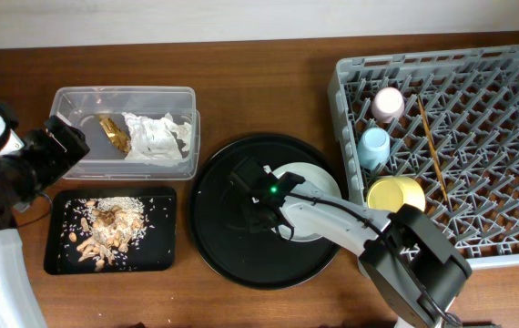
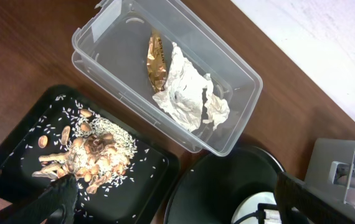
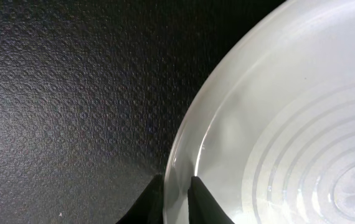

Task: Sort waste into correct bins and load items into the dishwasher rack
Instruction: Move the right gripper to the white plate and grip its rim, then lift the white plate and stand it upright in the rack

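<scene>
The pale plate (image 1: 314,179) lies on the large round black tray (image 1: 218,228). My right gripper (image 1: 261,206) is shut on the plate's left rim; in the right wrist view its gripper (image 3: 177,186) has one finger on each side of the plate (image 3: 289,124) edge. My left gripper (image 1: 57,144) hangs open at the far left, holding nothing, above the black tray (image 2: 146,186) and its food scraps (image 2: 84,155). The napkin (image 1: 157,135) and wrapper (image 1: 114,133) lie in the clear box (image 1: 77,100). The rack (image 1: 505,164) holds a pink cup (image 1: 388,103), blue cup (image 1: 374,146), yellow bowl (image 1: 396,194) and chopsticks (image 1: 431,146).
The shallow black tray (image 1: 155,255) with scraps (image 1: 106,228) sits in front of the clear box, left of the round tray. The rack fills the right side of the wooden table. My right arm reaches in from the front edge across the plate.
</scene>
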You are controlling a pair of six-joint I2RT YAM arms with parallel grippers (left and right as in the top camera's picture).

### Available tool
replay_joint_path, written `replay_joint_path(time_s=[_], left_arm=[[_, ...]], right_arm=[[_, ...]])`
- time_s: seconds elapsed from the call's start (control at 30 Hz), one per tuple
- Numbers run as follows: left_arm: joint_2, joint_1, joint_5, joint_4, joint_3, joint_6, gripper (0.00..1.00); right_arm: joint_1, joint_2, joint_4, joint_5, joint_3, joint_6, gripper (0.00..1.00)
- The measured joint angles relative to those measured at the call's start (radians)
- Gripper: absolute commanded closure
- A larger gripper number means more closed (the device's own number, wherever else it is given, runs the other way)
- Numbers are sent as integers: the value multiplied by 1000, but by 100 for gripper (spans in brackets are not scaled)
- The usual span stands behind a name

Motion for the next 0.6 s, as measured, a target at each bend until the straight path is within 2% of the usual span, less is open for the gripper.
replay_joint_path(time_s=[0.03,0.23,0.33,0.5,0.6], left_arm=[[0,0,0,0,0,0,1],[0,0,0,0,0,0,1],[0,0,0,0,0,0,1],[0,0,0,0,0,0,1],[0,0,0,-1,0,0,1]], right_arm=[[0,0,0,0,0,-2,96],[0,-8,-11,8,7,-4,96],[0,-22,-102,3,56,-45,96],[-29,-152,-323,-30,306,-183,96],[-139,-274,-481,-43,514,-303,96]])
